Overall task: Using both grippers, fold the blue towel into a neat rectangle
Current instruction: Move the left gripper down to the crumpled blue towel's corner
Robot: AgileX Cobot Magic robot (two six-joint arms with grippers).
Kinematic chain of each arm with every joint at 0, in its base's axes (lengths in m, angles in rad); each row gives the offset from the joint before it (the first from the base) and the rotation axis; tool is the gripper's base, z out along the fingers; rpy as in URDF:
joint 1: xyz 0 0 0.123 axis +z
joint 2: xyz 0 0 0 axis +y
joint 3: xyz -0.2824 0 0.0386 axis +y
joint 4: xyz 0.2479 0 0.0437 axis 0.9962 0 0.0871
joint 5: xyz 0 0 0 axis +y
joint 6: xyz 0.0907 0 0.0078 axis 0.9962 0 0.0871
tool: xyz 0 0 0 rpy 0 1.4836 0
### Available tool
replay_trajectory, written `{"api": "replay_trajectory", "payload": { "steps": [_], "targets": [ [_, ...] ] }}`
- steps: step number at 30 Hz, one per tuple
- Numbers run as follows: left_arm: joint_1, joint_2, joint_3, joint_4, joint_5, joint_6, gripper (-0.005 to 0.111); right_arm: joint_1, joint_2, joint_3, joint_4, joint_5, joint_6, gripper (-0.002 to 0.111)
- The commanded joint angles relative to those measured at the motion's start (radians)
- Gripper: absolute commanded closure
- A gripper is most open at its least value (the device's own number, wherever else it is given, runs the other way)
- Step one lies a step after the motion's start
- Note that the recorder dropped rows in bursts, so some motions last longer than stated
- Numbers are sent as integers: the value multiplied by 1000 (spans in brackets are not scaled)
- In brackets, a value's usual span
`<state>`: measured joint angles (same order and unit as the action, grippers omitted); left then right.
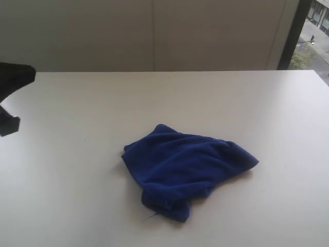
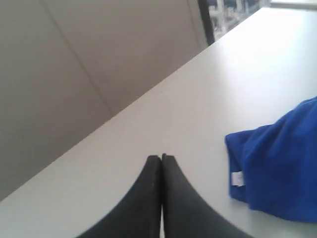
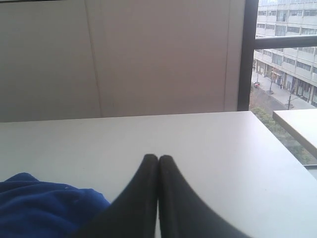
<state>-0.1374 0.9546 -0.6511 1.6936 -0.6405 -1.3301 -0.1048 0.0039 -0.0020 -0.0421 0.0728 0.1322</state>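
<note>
While the left gripper [image 2: 161, 157] and right gripper [image 3: 158, 157] hover clenched and empty, the crumpled blue towel [image 1: 187, 167] looks light and limp, best pinched at a corner.

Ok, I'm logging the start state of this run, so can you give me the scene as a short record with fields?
towel: blue towel, crumpled in a heap, not folded
place: on the white table, about mid-table
left hand: shut, empty, apart from the towel
right hand: shut, empty, not touching the towel
label: small white label at one towel edge, seen in the left wrist view
progress: folding not begun
</note>
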Motion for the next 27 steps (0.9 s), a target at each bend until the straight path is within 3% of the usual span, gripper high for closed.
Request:
{"api": "replay_trajectory", "payload": {
  "steps": [1, 5, 8, 11, 13, 16, 19, 21, 23, 27],
  "targets": [
    [-145, 80, -95, 51, 298, 75, 107, 4, -4, 2, 0, -5, 6, 108],
    [-276, 186, -141, 51, 669, 273, 107, 4, -4, 2, 0, -5, 6, 108],
    [-345, 279, -142, 18, 956, 515, 107, 4, -4, 2, 0, -5, 6, 108],
    [-389, 375, -162, -361, 1145, 926, 107, 4, -4, 2, 0, -5, 6, 108],
    [-414, 432, -184, -735, 1210, 1303, 107, 4, -4, 2, 0, -5, 6, 108],
    [-480, 474, -210, -1257, 1208, 1851, 107, 4, -4, 2, 0, -5, 6, 108],
    [-591, 493, -233, -1675, 1137, 2219, 107, 4, -4, 2, 0, -5, 6, 108],
    [-671, 508, -247, -1762, 1064, 2336, 107, 4, -4, 2, 0, -5, 6, 108],
    [-743, 534, -262, -1758, 981, 2342, 106, 4, -4, 2, 0, -5, 6, 108],
    [-794, 592, -277, -1753, 857, 2344, 90, 7, -4, 2, 0, -5, 6, 108]
  ]
}}
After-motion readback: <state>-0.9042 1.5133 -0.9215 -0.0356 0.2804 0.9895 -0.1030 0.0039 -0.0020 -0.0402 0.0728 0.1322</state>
